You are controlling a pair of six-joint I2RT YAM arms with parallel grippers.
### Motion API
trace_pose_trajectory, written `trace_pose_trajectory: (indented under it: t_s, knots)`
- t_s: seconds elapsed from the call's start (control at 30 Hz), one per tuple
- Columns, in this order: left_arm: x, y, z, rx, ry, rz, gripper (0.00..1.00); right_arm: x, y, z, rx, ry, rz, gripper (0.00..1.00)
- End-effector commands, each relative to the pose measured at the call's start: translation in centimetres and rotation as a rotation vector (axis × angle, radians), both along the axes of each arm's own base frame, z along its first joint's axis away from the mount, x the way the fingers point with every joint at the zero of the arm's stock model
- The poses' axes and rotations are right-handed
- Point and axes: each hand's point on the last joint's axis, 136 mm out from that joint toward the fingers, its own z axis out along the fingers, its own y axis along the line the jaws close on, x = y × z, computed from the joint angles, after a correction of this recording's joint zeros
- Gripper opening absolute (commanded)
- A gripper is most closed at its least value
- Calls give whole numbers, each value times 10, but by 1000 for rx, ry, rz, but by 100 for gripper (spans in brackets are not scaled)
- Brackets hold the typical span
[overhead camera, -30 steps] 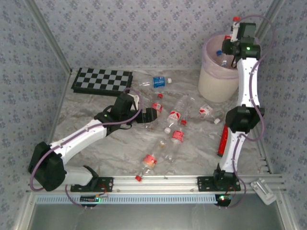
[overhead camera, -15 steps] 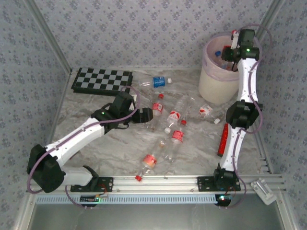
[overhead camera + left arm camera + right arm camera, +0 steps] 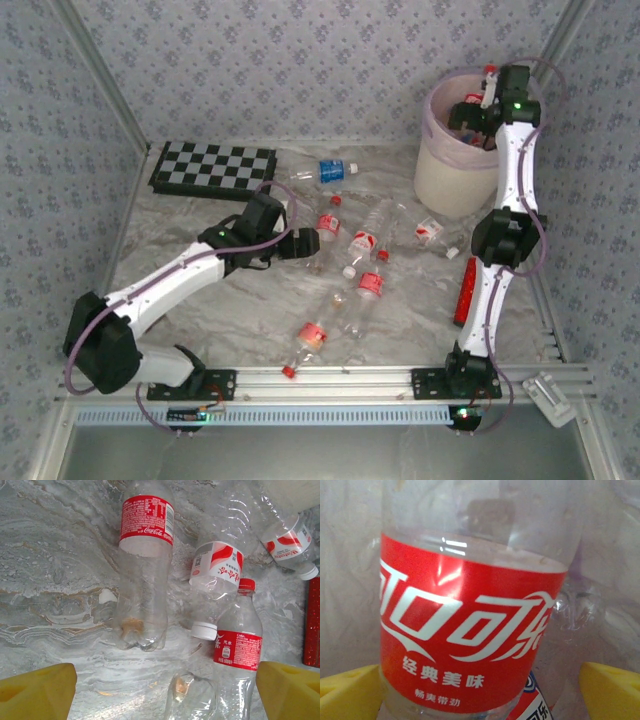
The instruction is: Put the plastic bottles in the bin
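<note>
Table: grey-veined marble tabletop (image 3: 190,215), walled on three sides; mostly bare along the left edge and near front.
Bin: cream-white round wastebasket with pink liner (image 3: 447,180), far right corner, close to the walls.
Board: black-and-white checkerboard (image 3: 212,167), flat at the far left edge.
Bottles: clear plastic bottles (image 3: 362,243) crowd mid-table.
Tube: solid red cylinder (image 3: 466,290), by the right edge.
Left gripper (image 3: 308,243): low over the bottles, fingers wide, holding nothing.
Right gripper (image 3: 472,112): at the wastebasket's mouth, fingers spread wide around a red-labelled cola bottle (image 3: 470,645).
Change: a second ago the right gripper held that bottle higher.
</note>
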Motion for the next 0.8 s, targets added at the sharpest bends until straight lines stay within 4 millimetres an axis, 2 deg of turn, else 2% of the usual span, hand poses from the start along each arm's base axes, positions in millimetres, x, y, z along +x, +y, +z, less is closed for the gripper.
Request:
trace_pose_trajectory:
  t_s: [0.0, 0.17, 0.27, 0.37, 0.5, 0.6, 0.77]
  knots:
    - [2, 3, -1, 27, -9, -6, 93, -18, 1, 61, -25, -106, -5, 100]
    - [2, 3, -8, 49, -2, -11, 93, -41, 13, 121, -73, -222, 5, 100]
    - [4, 2, -12, 62, 0, -18, 94, -58, 22, 147, -100, -266, 12, 100]
    - [8, -1, -18, 83, 4, -29, 95, -76, 31, 164, -116, -290, 8, 100]
    - [20, -5, -23, 113, 9, -9, 100, -104, 47, 178, -89, -329, -5, 100]
    - [29, -13, -26, 128, 18, -1, 100, -132, 59, 184, -74, -359, -11, 100]
    - [33, -31, -41, 246, 29, -52, 100, -191, 77, 183, 10, -407, 18, 100]
